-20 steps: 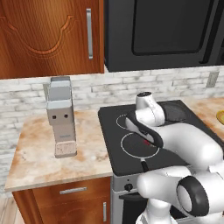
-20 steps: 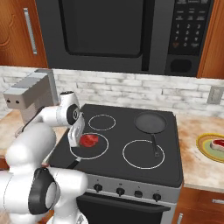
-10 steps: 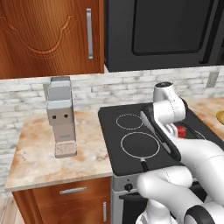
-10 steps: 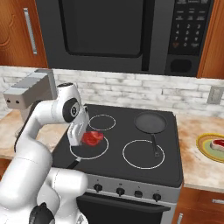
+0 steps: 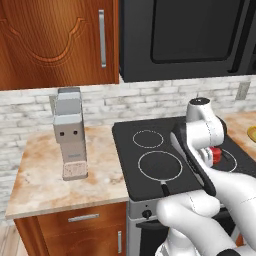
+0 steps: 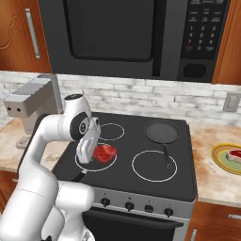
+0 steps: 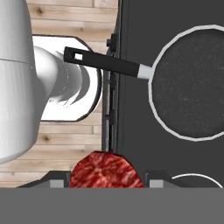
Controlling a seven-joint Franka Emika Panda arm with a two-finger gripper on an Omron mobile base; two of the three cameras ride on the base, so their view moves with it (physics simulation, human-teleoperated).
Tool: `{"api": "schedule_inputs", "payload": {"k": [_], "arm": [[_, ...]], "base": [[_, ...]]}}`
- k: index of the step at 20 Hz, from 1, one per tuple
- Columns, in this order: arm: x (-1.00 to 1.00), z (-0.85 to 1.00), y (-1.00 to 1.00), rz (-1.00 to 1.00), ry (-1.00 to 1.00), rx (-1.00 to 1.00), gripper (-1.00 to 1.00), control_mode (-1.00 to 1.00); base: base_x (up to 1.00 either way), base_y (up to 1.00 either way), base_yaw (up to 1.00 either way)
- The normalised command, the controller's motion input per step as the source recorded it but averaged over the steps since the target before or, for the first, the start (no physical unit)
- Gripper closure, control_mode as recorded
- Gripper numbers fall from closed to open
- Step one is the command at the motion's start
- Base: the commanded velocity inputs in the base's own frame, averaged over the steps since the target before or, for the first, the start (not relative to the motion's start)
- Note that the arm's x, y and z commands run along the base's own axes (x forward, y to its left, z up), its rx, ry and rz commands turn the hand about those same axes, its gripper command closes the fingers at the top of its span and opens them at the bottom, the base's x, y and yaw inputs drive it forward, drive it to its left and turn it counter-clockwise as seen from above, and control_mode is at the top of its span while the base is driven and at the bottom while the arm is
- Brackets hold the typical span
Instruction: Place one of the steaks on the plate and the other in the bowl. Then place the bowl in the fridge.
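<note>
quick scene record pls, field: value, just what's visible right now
gripper: gripper above the stove's front edge, closed on a steak
held steak: held steak red, marbled, between the fingers, also in hand view
second steak: second steak lying on the plate
plate: plate on the counter right of the stove
pan: pan black, on the rear right burner, handle toward the front
stove: stove black, four burners
coffee machine: coffee machine on the left counter
bowl: cannot tell where

A home kitchen: a black stove [image 6: 141, 146] with ring burners under a built-in microwave [image 6: 132, 37], wooden cabinets [image 5: 55, 42], brick backsplash [image 5: 100, 102] and a marble-look tabletop [image 5: 50, 175].
</note>
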Motion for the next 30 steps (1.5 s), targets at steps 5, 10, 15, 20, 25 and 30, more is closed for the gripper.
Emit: {"api": "schedule_inputs", "payload": {"k": [5,10,15,20,25,30], "arm": [[0.0,0.0,-0.04,0.0,0.0,0.0,1.0,-1.0],[0.0,0.0,-0.06,0.0,-0.01,0.0,1.0,1.0],[0.0,0.0,0.0,0.0,0.0,0.0,1.0,1.0],[0.0,0.0,0.0,0.0,0.0,0.0,1.0,1.0],[0.0,0.0,0.0,0.0,0.0,0.0,1.0,1.0],[0.0,0.0,0.0,0.0,0.0,0.0,1.0,1.0]], "base": [[0.0,0.0,0.0],[0.05,-0.5,0.0],[0.14,-0.81,0.0],[0.13,-0.88,0.0],[0.19,-0.84,0.0],[0.25,-0.77,0.0]]}}
